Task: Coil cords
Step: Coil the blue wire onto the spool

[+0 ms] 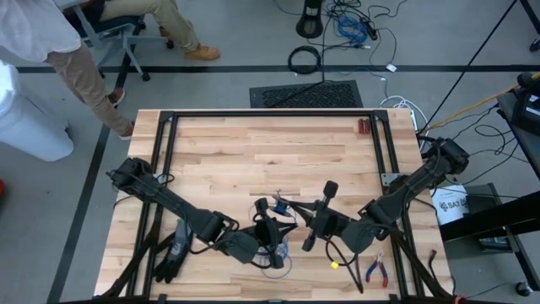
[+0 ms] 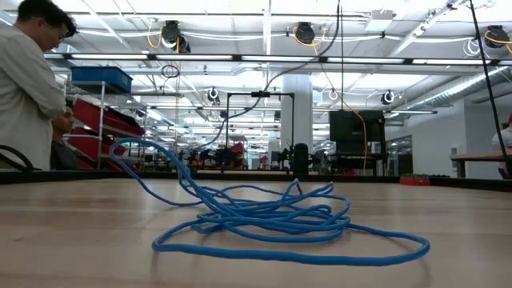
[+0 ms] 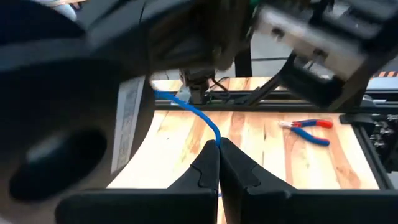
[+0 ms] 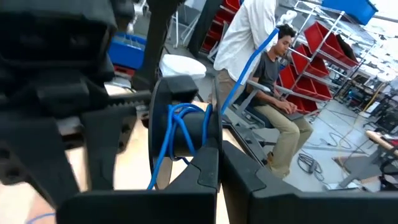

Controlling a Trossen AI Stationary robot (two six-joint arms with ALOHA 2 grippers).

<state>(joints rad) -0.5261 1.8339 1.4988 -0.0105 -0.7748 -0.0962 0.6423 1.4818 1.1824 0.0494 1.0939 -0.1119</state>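
The cord is a thin blue wire. Most of it lies in a loose heap on the wood table (image 2: 272,220), near the front edge (image 1: 278,257), and one strand rises from the heap (image 2: 128,152). My two grippers meet above the heap at the table's middle front. My left gripper (image 1: 270,226) (image 3: 218,144) is shut on the cord. My right gripper (image 1: 294,221) (image 4: 214,155) faces it, also shut. In the right wrist view, a few turns of the blue cord (image 4: 179,127) lie around a black spool at my right gripper. My left gripper pinches one strand of the cord (image 3: 217,139) between its two fingers, at their free ends. The fingers come nearly level from the table's left. From them the strand curves upward, clear of the table, toward my right gripper. My right gripper holds the black spool that the strand runs to. It comes nearly level from the table's right. Its own view hides the place of contact behind the fingers.
Red-handled pliers (image 1: 376,270) (image 3: 308,127) and a small yellow piece (image 1: 334,264) lie at the front right. A black glove (image 1: 173,253) lies at the front left. A black frame (image 1: 270,114) borders the table. People (image 2: 28,88) (image 4: 277,81) are beyond the far edge.
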